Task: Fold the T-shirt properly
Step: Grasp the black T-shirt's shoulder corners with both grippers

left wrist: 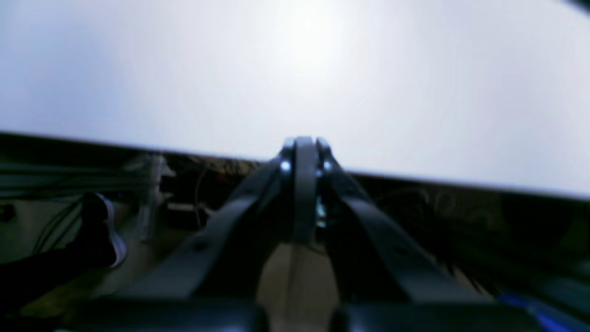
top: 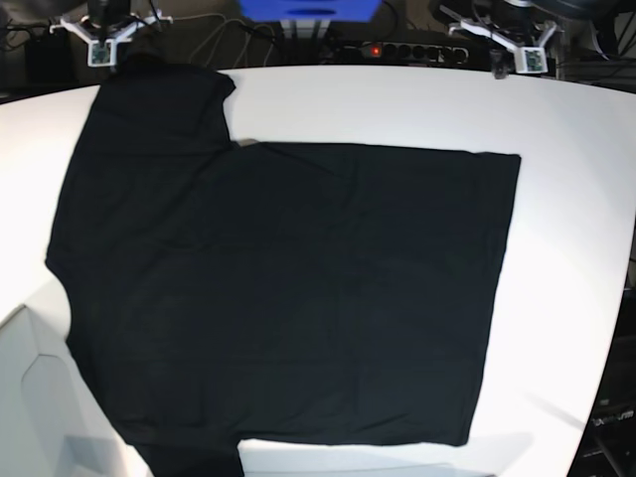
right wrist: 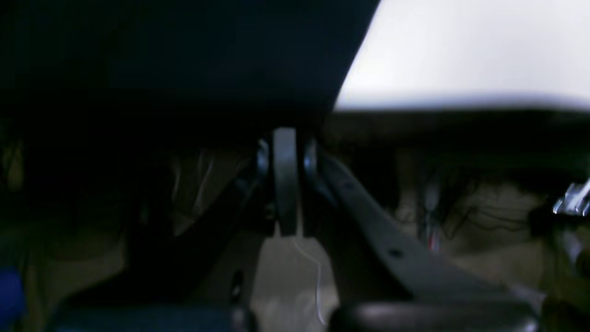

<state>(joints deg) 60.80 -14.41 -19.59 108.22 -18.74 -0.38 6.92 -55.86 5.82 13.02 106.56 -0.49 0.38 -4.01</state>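
The black T-shirt (top: 288,288) lies spread flat on the white table (top: 566,199), plain side up, with one sleeve reaching the back left edge; no print or label shows. My right gripper (top: 99,48) sits at the back left edge just beyond that sleeve. In the right wrist view it (right wrist: 286,138) is shut, its tips just below the dark cloth (right wrist: 184,55); no cloth shows between them. My left gripper (top: 517,55) sits at the back right edge, away from the shirt. In the left wrist view it (left wrist: 304,147) is shut and empty at the table edge (left wrist: 295,69).
A power strip (top: 397,50) with a red light, cables and a blue object (top: 308,10) lie behind the table. A white panel (top: 30,397) sits at the front left corner. A dark shoe (left wrist: 106,226) shows on the floor below the table edge.
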